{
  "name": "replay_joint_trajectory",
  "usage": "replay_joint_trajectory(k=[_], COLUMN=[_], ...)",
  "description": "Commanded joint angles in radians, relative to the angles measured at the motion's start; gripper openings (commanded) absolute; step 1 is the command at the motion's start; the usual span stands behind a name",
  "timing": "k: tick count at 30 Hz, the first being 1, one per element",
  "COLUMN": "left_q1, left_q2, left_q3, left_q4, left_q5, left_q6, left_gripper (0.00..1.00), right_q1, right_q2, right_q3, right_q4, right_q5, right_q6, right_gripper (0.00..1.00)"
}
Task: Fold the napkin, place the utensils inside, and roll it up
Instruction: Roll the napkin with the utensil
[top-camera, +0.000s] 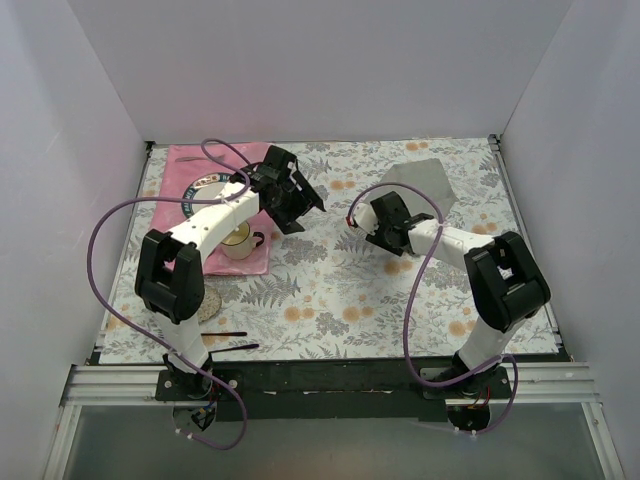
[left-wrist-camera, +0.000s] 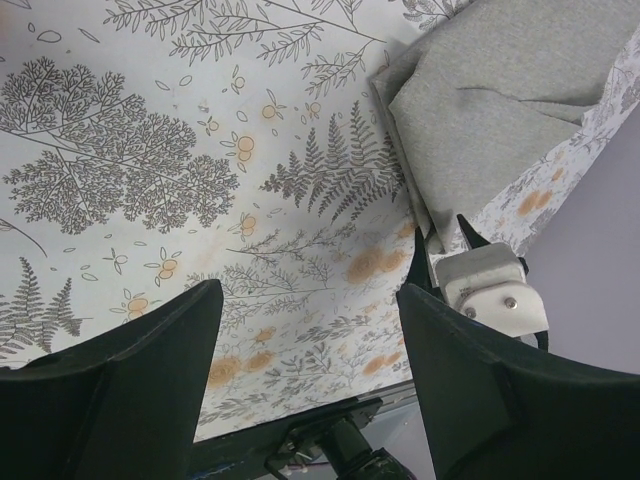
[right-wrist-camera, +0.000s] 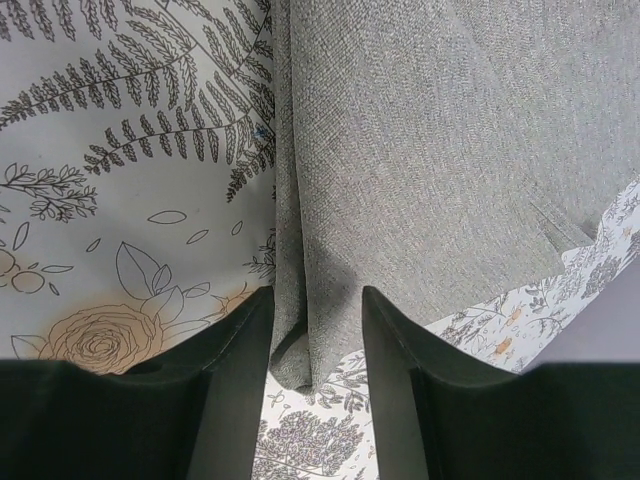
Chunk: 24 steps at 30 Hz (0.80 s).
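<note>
R gripper (right-wrist-camera: 317, 300) is set astride a bunched fold of the grey napkin (right-wrist-camera: 430, 150), cloth filling the gap btwn its fingers; a firm pinch can't be confirmed. L gripper (left-wrist-camera: 310, 300) is held spread, nothing btwn its fingers, above the floral tablecloth (left-wrist-camera: 150, 150). The napkin is seen upper right in the top view.

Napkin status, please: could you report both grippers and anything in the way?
Left gripper open, over bare tablecloth. Right gripper astride napkin edge, grip unconfirmed. Cup and placemat sit left, away from the napkin.
</note>
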Motion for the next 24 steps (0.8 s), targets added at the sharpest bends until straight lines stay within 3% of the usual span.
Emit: replay_joint_trajectory(k=[1,14,24], left_q1=[0.001,0.017,0.026], left_q2=[-0.086,-0.077,-0.067], left_q3=[-0.012,-0.020,-0.033], left_q4=[0.024,0.037,0.054], left_q5=[0.005,0.016,0.030], left_q6=[-0.019,-0.021,-0.016], left_gripper=[0.70,0.70,0.70], right_q1=[0.009,0.032,0.033], right_q2=[0.021,0.055,0.104], right_q3=[0.001,-0.051,-0.076], right_q4=[0.061,0.101,0.153], right_q5=[0.034,0.096,0.145], right_q6=[-0.006,0.011,0.018], right_gripper=[0.47,0.45,0.35])
